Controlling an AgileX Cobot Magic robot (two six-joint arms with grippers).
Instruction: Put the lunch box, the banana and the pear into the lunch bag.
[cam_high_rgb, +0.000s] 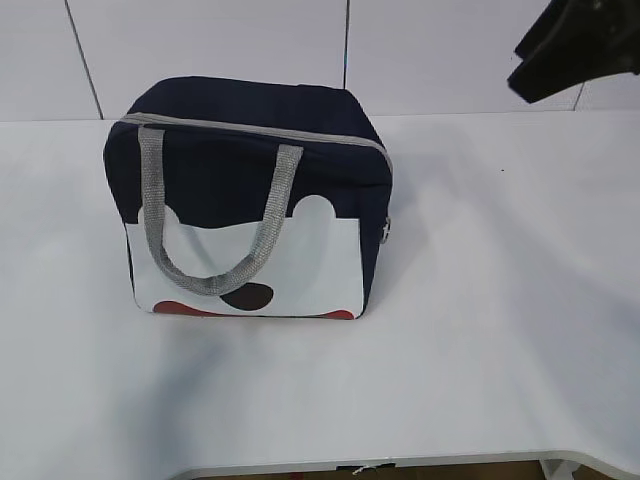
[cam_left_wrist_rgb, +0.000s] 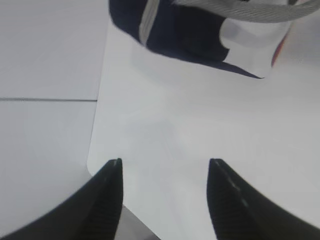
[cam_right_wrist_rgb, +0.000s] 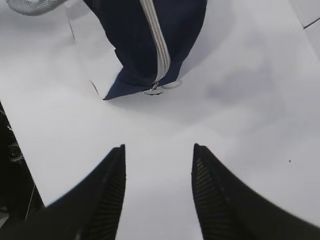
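The navy lunch bag (cam_high_rgb: 250, 190) stands upright on the white table, its white spotted side facing the camera. Its grey zipper (cam_high_rgb: 250, 130) runs shut along the top, and a grey handle (cam_high_rgb: 215, 280) hangs down the front. The lunch box, the banana and the pear are out of view. My left gripper (cam_left_wrist_rgb: 165, 161) hovers open over bare table, well short of the bag (cam_left_wrist_rgb: 190, 35). My right gripper (cam_right_wrist_rgb: 158, 146) is also open with nothing between its fingers. It points at the bag's end (cam_right_wrist_rgb: 150, 35), where the ring pull (cam_right_wrist_rgb: 153, 91) hangs from the zipper.
A dark part of my right arm (cam_high_rgb: 575, 50) hangs at the top right, above the table (cam_high_rgb: 500, 350). The table's front edge (cam_high_rgb: 400, 465) is close to the camera. Under my left gripper the table's rounded corner (cam_left_wrist_rgb: 95, 145) drops off to the floor.
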